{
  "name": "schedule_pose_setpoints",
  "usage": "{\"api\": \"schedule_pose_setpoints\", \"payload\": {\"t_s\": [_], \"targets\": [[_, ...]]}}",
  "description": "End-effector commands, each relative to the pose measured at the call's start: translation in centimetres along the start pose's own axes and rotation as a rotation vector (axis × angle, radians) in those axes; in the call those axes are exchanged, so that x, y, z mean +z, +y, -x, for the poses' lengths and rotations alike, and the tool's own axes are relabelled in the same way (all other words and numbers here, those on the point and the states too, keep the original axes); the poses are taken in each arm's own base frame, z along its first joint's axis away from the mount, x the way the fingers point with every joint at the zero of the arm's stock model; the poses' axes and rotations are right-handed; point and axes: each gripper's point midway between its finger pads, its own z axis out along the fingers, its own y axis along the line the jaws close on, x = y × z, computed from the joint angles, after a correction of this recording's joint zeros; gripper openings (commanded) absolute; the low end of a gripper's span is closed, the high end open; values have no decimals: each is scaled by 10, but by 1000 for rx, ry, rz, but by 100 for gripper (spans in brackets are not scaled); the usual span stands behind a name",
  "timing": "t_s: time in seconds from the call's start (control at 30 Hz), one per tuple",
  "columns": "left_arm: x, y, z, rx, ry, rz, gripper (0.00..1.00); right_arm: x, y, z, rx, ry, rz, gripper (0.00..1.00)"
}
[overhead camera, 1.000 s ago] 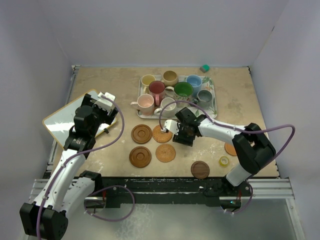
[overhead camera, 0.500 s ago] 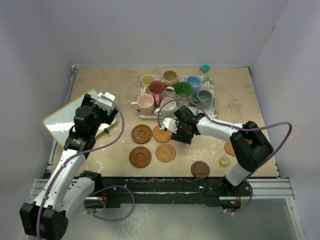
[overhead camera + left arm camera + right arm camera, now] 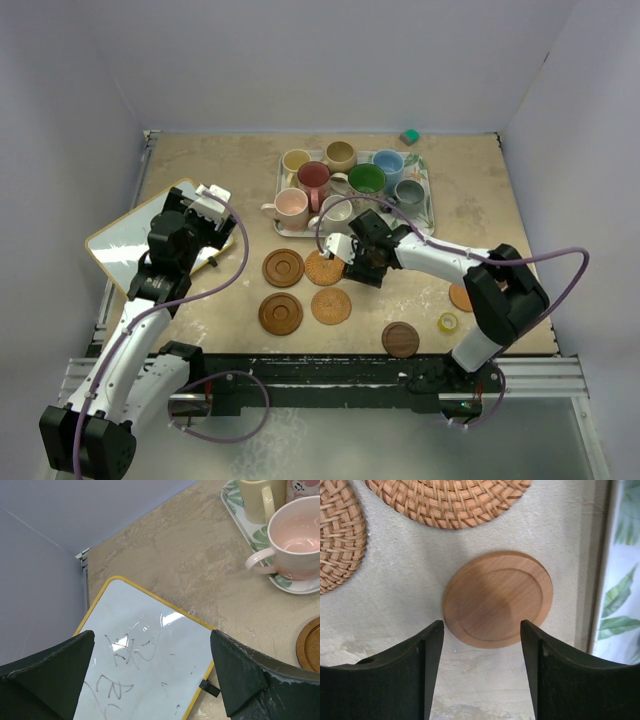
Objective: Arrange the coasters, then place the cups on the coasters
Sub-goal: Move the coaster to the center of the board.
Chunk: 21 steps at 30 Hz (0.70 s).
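Seen from above, a leaf-print tray (image 3: 422, 172) sits toward the back of a mottled tan surface (image 3: 200, 160). It carries all eight cups (image 3: 366, 180), packed close in three rows. Just in front of the tray, four coasters (image 3: 283, 267) lie flat in a square, two dark wooden discs on its left side and two woven ones on its right.

The right tool (image 3: 481, 627) hangs low in front of the tray's near edge. Its fingers are apart above a pale wooden coaster (image 3: 498, 598) that lies flat on the surface just beside the tray's rim. Whether the fingertips touch the disc is hard to tell, but nothing is clamped.

Farther in front of the tray lies a dark coaster (image 3: 400, 339). An orange coaster (image 3: 461, 297) is half hidden by the right arm, with a small yellow tape roll (image 3: 448, 322) near it.

Well to the left of the tray, the left tool (image 3: 150, 680) hovers over a yellow-framed whiteboard (image 3: 140, 650), fingers spread wide and holding nothing.
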Motion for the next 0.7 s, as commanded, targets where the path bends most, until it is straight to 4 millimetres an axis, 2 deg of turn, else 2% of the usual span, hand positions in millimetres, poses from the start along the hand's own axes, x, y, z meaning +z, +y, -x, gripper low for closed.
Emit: {"api": "schedule_pose_setpoints", "payload": {"t_s": [0.0,0.17,0.37,0.53,0.67], "targets": [[-1,8,13,-2,-52,21,95,-27,-8,12,25,-78,-36,67],[-2,8,15,-4,-57,21,95,-46,5,3,22,-86,-6,71],[-1,7,14,-1,-54,15,95,-63,41,-29,-40,-51,90,74],[-1,7,13,3,-51,19,95,-69,54,-54,-109,-18,84,75],[1,8,10,8,-40,27,95,-69,68,-67,-143,-6,126,75]]}}
